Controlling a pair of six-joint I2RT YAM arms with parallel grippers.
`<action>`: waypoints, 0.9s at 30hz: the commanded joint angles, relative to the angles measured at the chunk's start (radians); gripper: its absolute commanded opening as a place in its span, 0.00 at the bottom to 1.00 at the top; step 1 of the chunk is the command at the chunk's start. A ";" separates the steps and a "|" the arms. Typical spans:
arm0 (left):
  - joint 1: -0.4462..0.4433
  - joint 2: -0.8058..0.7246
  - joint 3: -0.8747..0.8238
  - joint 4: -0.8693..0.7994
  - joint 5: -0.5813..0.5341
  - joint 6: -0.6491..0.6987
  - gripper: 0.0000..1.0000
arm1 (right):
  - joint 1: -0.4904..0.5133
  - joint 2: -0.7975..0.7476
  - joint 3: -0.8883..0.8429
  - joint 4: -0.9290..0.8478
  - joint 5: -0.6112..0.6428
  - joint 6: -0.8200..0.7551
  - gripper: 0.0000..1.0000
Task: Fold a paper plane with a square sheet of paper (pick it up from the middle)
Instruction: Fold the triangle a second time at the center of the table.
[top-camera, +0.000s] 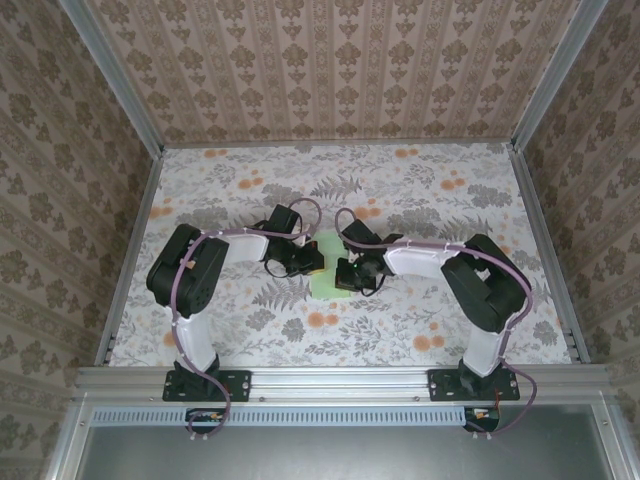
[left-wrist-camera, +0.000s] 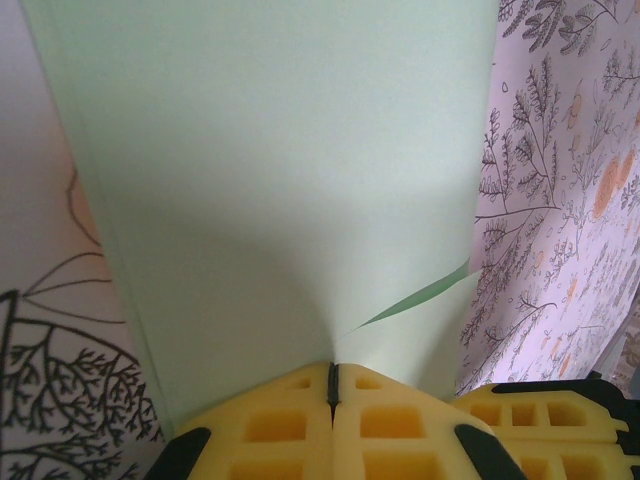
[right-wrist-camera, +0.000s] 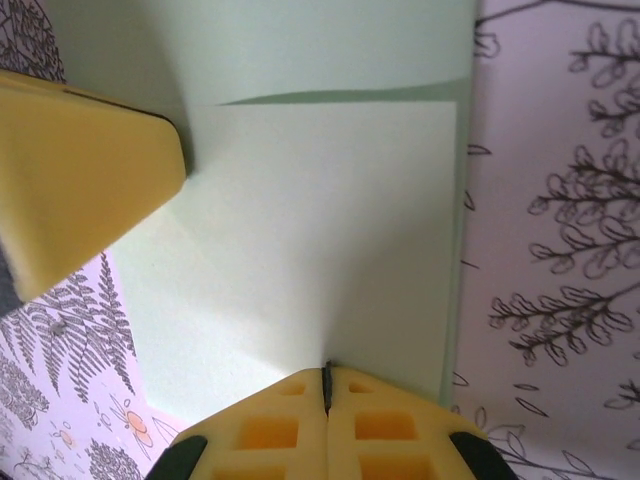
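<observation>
The flowered surface (top-camera: 420, 200) spreads wide around the left end effector (left-wrist-camera: 333, 385) and the right end effector (right-wrist-camera: 327, 385), which face each other near its middle. Beneath their tips sits the pale green paper (left-wrist-camera: 300, 180), one folded layer lying over another. Each end effector is pressed together, its tips pressing on top of the paper. Pressing from above likely keeps the thin paper flat and steady so the next fold lands straight.

Square sheet of paper (top-camera: 322, 286): pale mint green, plain, unmarked. Lies mid-scene, centred left-right and near-far. Partly doubled over, one layer over another; a raised edge casts a dark line.
</observation>
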 joint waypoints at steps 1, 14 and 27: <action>-0.002 0.085 -0.062 -0.153 -0.157 0.000 0.00 | -0.013 -0.036 -0.078 -0.117 0.000 -0.013 0.00; -0.002 0.080 -0.064 -0.141 -0.148 -0.003 0.00 | -0.028 -0.212 -0.103 0.058 -0.108 -0.021 0.00; -0.004 0.075 -0.068 -0.140 -0.150 -0.011 0.00 | -0.022 0.076 0.089 0.057 -0.142 -0.044 0.00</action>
